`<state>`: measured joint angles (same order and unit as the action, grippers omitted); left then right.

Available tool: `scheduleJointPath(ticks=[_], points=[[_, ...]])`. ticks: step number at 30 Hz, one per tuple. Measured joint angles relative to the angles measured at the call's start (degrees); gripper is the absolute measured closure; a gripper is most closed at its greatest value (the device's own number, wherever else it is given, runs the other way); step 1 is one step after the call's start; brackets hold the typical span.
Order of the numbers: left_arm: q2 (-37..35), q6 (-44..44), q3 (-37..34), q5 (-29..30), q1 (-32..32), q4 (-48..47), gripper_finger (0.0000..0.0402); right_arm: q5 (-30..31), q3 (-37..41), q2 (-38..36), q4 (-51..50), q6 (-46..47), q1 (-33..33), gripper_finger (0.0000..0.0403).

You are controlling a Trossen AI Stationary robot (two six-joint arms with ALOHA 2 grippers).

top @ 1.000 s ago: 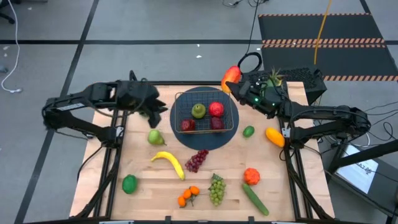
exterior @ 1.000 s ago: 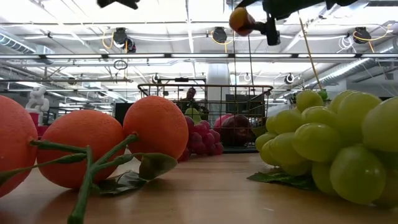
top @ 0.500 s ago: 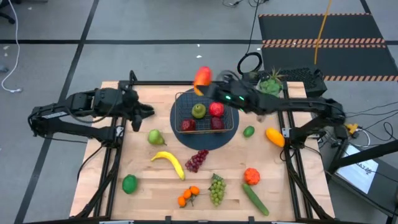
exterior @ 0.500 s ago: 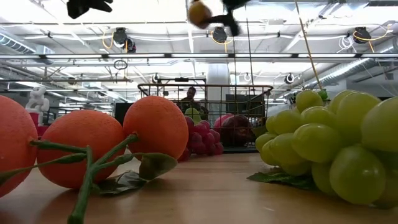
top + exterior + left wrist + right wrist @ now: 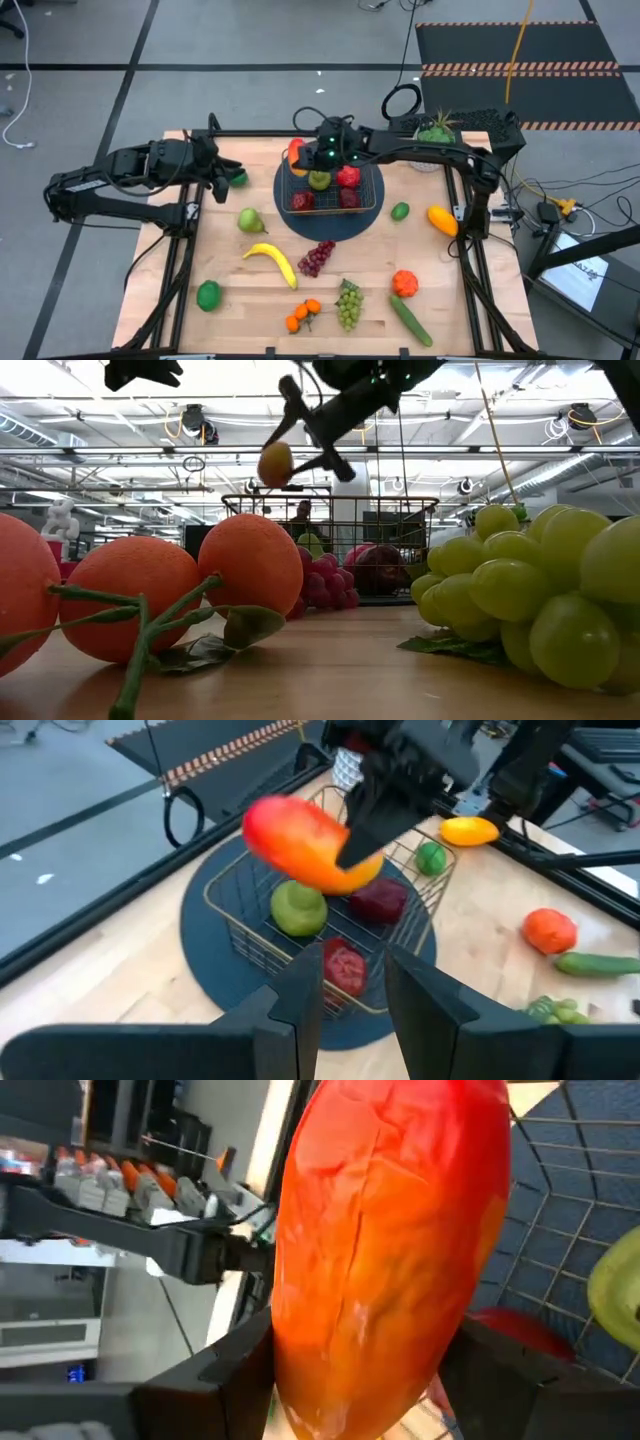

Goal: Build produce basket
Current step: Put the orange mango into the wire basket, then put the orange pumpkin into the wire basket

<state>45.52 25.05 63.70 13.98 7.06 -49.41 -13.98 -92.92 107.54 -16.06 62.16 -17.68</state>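
the right claw (image 5: 300,155) is gripping a red-orange mango (image 5: 305,842) just above the basket (image 5: 366,205), which is holding four fruits below it, while the left claw (image 5: 222,177) is idling narrow and most produce (image 5: 347,302) is waiting on the counter (image 5: 250,300).

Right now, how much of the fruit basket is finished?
Partly done: a green apple and three red fruits sit in the square wire basket. The right gripper holds a red-orange mango over its far left corner. Left outside are the yellow banana, green pear, grapes, oranges and more.
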Motion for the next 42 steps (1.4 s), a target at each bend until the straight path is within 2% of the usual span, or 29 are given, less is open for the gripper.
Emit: scheduleJointPath(ticks=[6, 11, 21, 26, 32, 37, 42], points=[[0.0, -0.8, 0.0, 2.0, 1.7, -0.1, 0.0295, -5.8, 0.1, 2.4, -2.9, 0.6, -1.6, 0.0168], [0.0, -2.1, 0.0, 2.1, 3.3, -0.1, 0.0295, -7.3, 0.1, 3.1, -2.8, 0.6, -1.7, 0.0148], [0.0, -2.8, 0.0, 1.0, 5.0, 0.0, 0.0295, -5.4, 0.1, 3.1, -2.8, -3.2, -1.9, 0.0089], [0.0, -0.5, 0.0, -0.4, 4.8, 0.0, 0.0295, -5.7, 0.1, 2.6, -2.0, -3.6, -2.2, 0.0062], [0.0, 3.3, 0.0, -4.7, 4.8, -0.1, 0.0295, -5.8, 0.1, -3.2, -1.2, -6.4, -2.2, 0.0060], [0.0, 4.9, 0.0, -5.2, 4.8, -0.7, 0.0295, -5.5, 0.1, -9.7, -3.9, -13.2, -1.0, 0.0061], [0.0, 5.1, 0.0, -7.3, 4.8, -1.1, 0.0295, 0.2, 0.1, -16.1, -12.3, -17.3, 2.6, 0.0062]])
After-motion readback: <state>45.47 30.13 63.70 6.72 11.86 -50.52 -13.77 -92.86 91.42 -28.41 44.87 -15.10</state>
